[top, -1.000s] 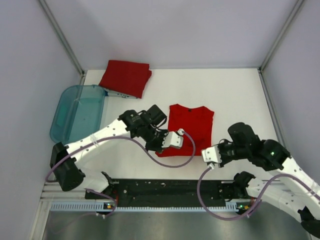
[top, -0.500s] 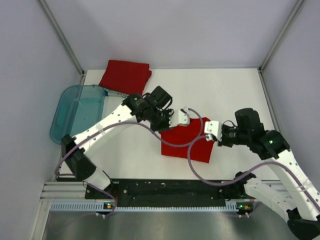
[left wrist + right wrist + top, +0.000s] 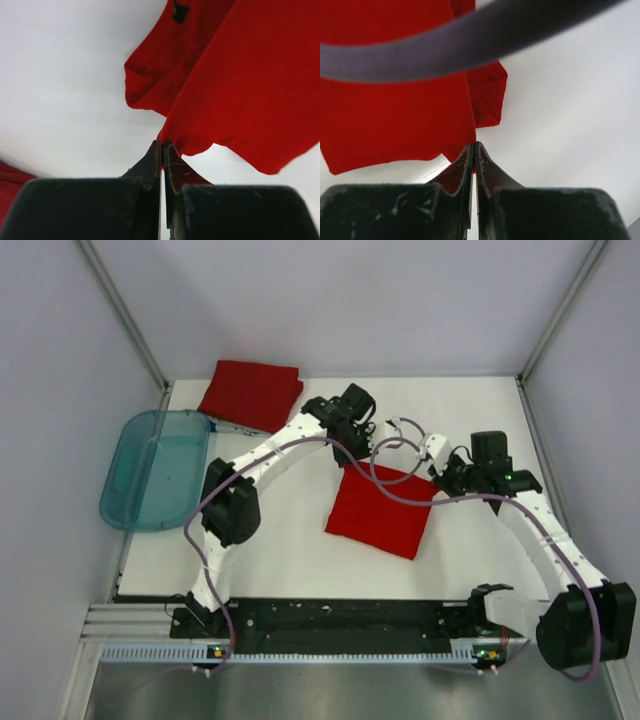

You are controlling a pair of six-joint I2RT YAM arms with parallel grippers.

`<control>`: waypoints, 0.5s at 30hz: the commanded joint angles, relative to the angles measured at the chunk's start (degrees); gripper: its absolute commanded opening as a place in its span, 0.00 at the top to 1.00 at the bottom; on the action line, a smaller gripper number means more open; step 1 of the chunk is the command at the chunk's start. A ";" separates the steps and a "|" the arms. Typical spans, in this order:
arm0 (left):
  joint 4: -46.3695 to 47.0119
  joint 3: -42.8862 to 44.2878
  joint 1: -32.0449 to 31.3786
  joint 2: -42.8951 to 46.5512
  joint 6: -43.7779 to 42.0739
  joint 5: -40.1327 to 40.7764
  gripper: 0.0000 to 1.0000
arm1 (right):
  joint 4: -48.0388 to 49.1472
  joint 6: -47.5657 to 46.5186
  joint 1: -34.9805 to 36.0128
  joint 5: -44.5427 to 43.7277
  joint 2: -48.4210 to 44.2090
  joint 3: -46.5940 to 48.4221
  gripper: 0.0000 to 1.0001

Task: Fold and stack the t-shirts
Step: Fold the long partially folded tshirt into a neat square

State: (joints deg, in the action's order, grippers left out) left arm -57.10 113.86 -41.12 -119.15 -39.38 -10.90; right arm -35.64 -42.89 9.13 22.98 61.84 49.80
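The left claw [image 3: 163,146] and the right claw [image 3: 473,146] are both closed, each pinching the far edge of the red t-shirt [image 3: 385,510], whose near part rests on the middle of the table [image 3: 480,550]. A second t-shirt [image 3: 250,393] lies folded at the far left corner, near the teal tub [image 3: 150,470]

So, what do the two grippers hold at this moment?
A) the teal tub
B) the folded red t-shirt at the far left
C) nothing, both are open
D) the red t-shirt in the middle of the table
D: the left gripper and the right gripper are each shut on red cloth at the far edge of the middle t-shirt.
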 commanded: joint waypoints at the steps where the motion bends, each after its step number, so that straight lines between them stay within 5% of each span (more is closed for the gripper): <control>1: 4.09 3.82 1.05 -3.27 -1.58 7.28 1.00 | 6.97 1.50 -2.44 -2.41 5.46 0.82 1.00; 11: 10.60 4.53 1.31 -10.30 -1.58 15.02 1.00 | 10.85 1.94 -4.29 -5.23 16.72 4.34 1.00; 15: 14.29 4.17 1.75 -11.98 0.69 17.13 0.79 | 13.92 2.81 -4.20 -4.87 21.11 6.09 0.96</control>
State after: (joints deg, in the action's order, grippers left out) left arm -47.46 116.53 -41.12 -130.26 -40.05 -0.99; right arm -25.28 -41.10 6.52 21.17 79.75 52.12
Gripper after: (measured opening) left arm 0.113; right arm 0.006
